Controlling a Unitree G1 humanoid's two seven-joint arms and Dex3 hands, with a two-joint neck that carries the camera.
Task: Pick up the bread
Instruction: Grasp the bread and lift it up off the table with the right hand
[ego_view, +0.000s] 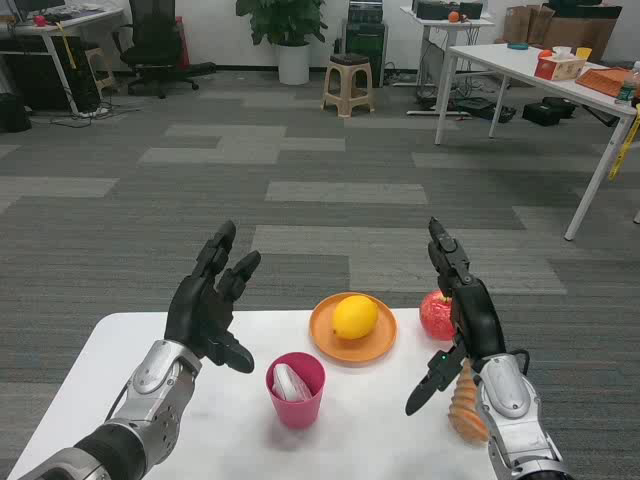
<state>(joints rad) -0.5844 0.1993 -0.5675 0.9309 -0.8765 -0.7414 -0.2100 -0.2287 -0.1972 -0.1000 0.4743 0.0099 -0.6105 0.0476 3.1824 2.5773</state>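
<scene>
Bread (466, 408) lying near front right corner of white table (80, 380), golden-brown, ridged, partly hidden behind right forearm. Right hand (462, 312) raised above bread, not touching it; fingers spread and pointing up, thumb angled down toward table, nothing held. Left hand (210, 305) lifted over left part of table, well apart from bread, fingers splayed and slightly curled, nothing held. Orange plate (322, 340) at table's far middle, carrying yellow lemon (355, 317). Red apple (435, 316) just beside plate on right, partly covered by right hand. Pink cup (297, 400) in front of plate, holding something pale and whitish, too unclear to name. Beyond table: grey carpet (300, 190), beige stool (348, 85), potted plant (290, 30), second white table (520, 65) at right with boxes.
</scene>
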